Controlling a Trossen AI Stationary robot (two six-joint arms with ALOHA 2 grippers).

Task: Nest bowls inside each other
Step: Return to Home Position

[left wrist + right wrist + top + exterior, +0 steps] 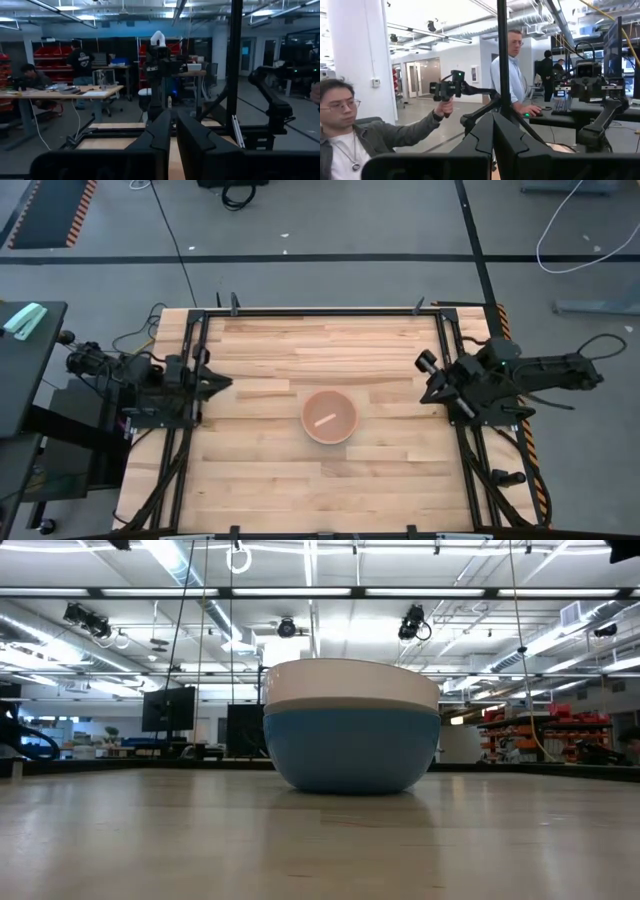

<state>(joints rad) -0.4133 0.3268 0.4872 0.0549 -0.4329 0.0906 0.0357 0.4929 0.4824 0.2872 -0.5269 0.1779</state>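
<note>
The three bowls stand stacked at the middle of the table. From above only the salmon pink bowl shows, sitting inside the others. In the low view the bright blue bowl rests on the table by its base, and the pale grey bowl sits in it with its rim band showing above. My left gripper waits at the table's left edge, shut and pointing toward the stack. My right gripper waits at the right edge, shut. Neither touches a bowl.
The wooden table top lies bare around the stack. Black frame rails run along the left and right sides, under each arm. Beyond the table there are people seated and standing in the room, one holding a hand-held device.
</note>
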